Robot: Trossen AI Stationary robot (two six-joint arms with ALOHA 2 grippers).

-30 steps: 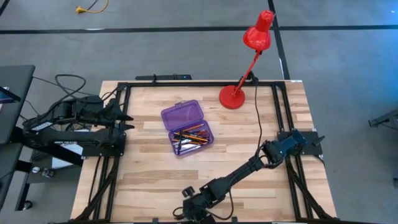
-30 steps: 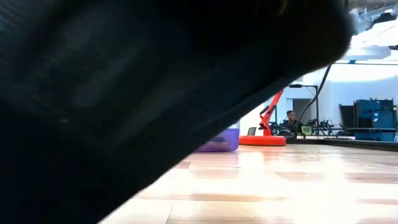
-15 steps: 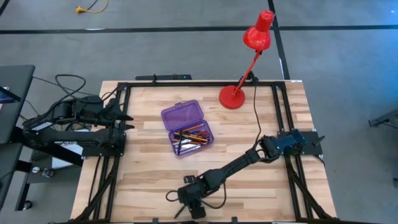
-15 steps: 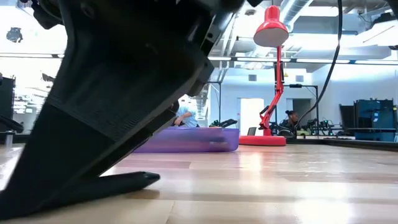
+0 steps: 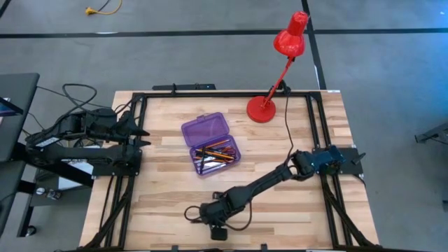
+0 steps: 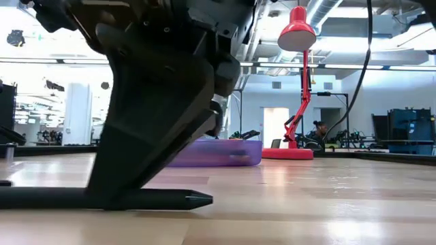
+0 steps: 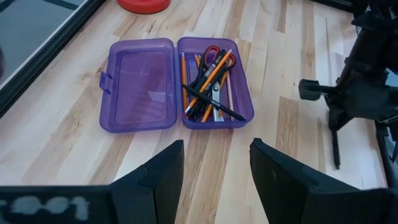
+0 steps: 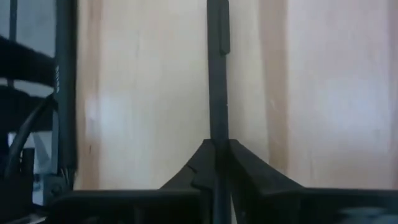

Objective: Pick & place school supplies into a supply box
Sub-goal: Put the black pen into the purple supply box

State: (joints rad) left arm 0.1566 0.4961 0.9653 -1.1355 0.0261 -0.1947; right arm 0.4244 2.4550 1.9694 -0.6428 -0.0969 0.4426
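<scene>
the right gripper (image 8: pixel 217 149) is down at the near edge of the wooden bench (image 5: pixel 280 147), its arm stretched low across the boards from the right side. its jaws are pinched together on a slim black pen (image 8: pixel 217 81), which lies flat on the wood and runs straight out from between the fingertips; in the low view the same pen (image 6: pixel 136 199) rests along the surface with its pointed tip sticking out past the gripper. the purple supply box (image 5: pixel 211 143) sits open near the middle of the bench, well apart from that pen, with its lid (image 7: pixel 138 84) folded flat beside the tray. inside the tray are orange pencils (image 7: pixel 211 78), more black pens and the red-handled scissors (image 7: pixel 214 55), heaped and crossing one another. the left gripper (image 7: pixel 214 177) waits at the left edge of the bench, facing the box, its jaws standing apart and holding nothing. a red desk lamp (image 5: pixel 269 87) stands at the far side, beyond the box.
</scene>
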